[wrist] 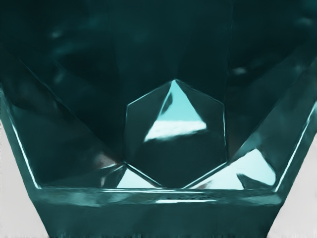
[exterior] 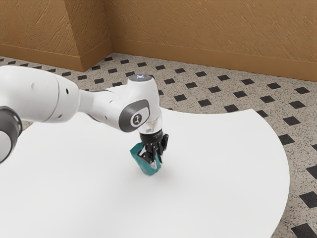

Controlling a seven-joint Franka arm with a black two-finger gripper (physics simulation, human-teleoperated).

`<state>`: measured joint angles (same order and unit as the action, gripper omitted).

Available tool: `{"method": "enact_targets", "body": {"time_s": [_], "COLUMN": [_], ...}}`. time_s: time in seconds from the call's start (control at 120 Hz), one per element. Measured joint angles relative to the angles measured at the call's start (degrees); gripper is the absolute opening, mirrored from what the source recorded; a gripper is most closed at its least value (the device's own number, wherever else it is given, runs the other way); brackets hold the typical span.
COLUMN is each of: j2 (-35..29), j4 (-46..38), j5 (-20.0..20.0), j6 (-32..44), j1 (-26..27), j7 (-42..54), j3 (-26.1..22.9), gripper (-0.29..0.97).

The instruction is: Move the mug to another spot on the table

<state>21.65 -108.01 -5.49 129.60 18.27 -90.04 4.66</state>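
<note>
A teal faceted mug (exterior: pixel 140 159) is on the round white table (exterior: pixel 213 163), near its middle, and it leans to one side. My black gripper (exterior: pixel 152 159) comes down onto it from above and is shut on the mug's wall, one finger inside and one outside. In the wrist view the mug's dark glossy inside (wrist: pixel 173 134) lies right under my hand, with its hexagonal bottom in the centre and white table at the lower corners. I cannot tell whether the mug's base touches the table.
The white tabletop stretches widely to the exterior view's right and toward the front, ending in a curved edge (exterior: pixel 282 163). Beyond it lie a checkered floor (exterior: pixel 233 94) and brown walls (exterior: pixel 198 29). My white arm (exterior: pixel 74 101) spans the exterior view's left.
</note>
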Motion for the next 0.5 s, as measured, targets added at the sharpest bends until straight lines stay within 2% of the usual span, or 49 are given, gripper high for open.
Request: {"method": "enact_targets", "body": {"time_s": [0.283, 0.5], "j2": [-2.3, -6.0], "j4": [0.2, -1.7], "j5": [1.8, 3.0], "j6": [-4.8, -10.0], "j1": [0.1, 0.1], "j7": [-0.1, -0.2], "j3": [0.8, 4.1], "gripper": [0.06, 0.03]}}
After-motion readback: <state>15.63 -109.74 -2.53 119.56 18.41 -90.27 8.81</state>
